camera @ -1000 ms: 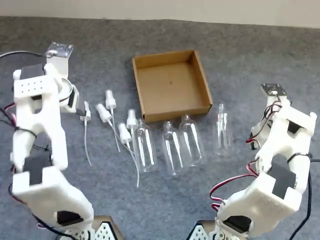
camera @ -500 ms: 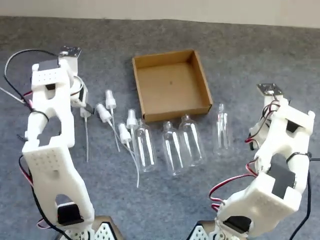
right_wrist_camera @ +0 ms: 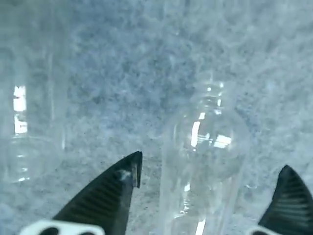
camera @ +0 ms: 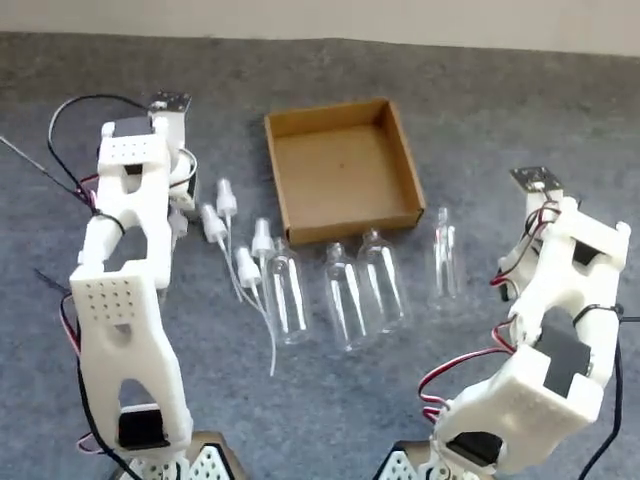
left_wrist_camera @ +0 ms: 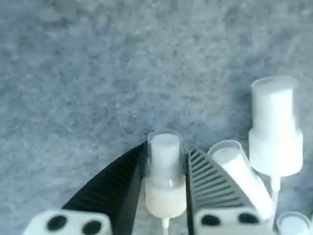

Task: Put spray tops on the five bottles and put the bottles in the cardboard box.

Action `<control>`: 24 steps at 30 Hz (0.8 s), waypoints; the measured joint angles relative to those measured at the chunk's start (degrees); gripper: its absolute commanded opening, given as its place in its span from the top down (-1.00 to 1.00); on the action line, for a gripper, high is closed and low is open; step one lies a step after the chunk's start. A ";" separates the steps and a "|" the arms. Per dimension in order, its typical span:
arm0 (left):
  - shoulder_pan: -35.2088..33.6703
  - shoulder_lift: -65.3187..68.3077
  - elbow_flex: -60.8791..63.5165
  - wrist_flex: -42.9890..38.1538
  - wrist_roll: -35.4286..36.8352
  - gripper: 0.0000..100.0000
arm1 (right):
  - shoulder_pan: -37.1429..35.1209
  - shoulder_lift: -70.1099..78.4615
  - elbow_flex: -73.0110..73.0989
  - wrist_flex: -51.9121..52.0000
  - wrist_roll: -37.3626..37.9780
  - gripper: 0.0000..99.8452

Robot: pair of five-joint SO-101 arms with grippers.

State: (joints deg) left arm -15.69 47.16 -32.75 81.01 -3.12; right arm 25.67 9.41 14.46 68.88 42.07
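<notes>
The high camera looks steeply down from the arms' [camera: 125, 250] base side over the grey table [camera: 520, 110], taking in both arms, the cardboard box [camera: 343, 170] and the bottles [camera: 345, 295]. Each wrist camera sits very near the table: the left faces past the left gripper [left_wrist_camera: 166, 149] at a spray top [left_wrist_camera: 165, 188], the right past the right gripper [right_wrist_camera: 211, 165] along one bottle [right_wrist_camera: 205, 137]. Both patches lie within the high view.

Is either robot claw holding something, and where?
The left gripper pinches a spray top by its white collar. The right gripper holds nothing.

Robotics bench — grey felt mat [camera: 500, 120], two white printed arms [camera: 125, 250]
</notes>
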 measured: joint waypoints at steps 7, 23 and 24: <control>-0.09 -0.97 -4.48 8.09 -0.09 0.97 | 0.00 0.00 0.00 0.09 0.00 0.27; 1.05 -33.76 20.92 10.02 -2.55 0.97 | -3.08 0.00 0.00 -5.19 -3.78 0.59; 1.41 -36.40 24.09 8.79 -2.73 0.97 | -3.08 0.00 0.00 -5.19 -3.96 0.64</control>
State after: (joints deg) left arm -14.29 10.77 -8.66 89.80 -5.85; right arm 22.59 9.41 14.46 63.69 38.11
